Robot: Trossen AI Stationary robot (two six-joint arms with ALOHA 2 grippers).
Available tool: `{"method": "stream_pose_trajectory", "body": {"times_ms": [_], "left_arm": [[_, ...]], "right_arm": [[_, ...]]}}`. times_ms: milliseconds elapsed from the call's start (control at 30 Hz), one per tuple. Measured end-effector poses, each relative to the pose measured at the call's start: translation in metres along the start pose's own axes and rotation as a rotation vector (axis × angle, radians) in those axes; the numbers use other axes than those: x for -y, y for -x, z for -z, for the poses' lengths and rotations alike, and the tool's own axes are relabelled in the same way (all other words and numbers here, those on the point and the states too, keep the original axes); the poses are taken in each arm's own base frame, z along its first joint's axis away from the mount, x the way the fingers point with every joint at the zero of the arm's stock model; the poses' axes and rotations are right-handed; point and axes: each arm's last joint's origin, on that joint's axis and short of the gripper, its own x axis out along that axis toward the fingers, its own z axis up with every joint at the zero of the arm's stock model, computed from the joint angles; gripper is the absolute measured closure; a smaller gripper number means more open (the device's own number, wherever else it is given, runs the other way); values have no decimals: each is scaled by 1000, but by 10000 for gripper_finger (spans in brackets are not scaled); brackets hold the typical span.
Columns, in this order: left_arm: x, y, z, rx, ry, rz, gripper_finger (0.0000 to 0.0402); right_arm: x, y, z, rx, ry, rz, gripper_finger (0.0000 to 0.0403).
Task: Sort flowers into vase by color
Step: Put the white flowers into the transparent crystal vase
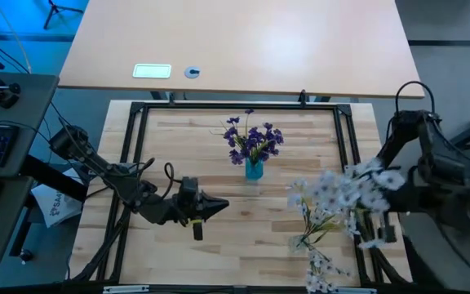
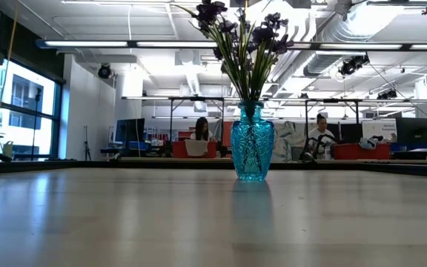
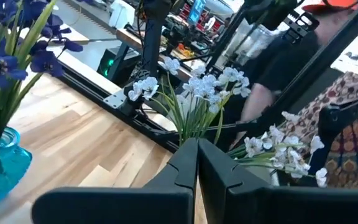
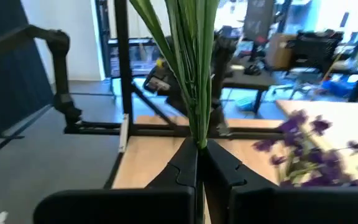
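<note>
overhead, pale flowers [image 1: 345,196] blurred, green-stemmed.

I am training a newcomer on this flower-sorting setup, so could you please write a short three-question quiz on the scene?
1. True or false: the blue glass vase holds dark purple flowers.
2. What does the right gripper hold: (a) nothing, (b) green stems of pale white flowers, (c) the vase?
3. Where do further white sprigs stand?

Key: 1 true. 2 b. 3 in a clear glass vase on the front right part of the wooden table. The left gripper is shut and empty.
</note>
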Motion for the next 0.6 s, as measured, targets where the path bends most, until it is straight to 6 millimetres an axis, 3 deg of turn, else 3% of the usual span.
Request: {"method": "stream_pose_trajectory", "body": {"times_ms": [167,400,600], "left_arm": [[1,1,2,-26,-58,26,401],[0,1,6,-72,-124,44,401],[0,1,7,-81,-144,46,401]], "right_arm": [[-25,-26,15,2,-65,-70,403],[-58,-56,9,195,-91,-262,403],[-65,-68,42,114,-102,-232,403]]}}
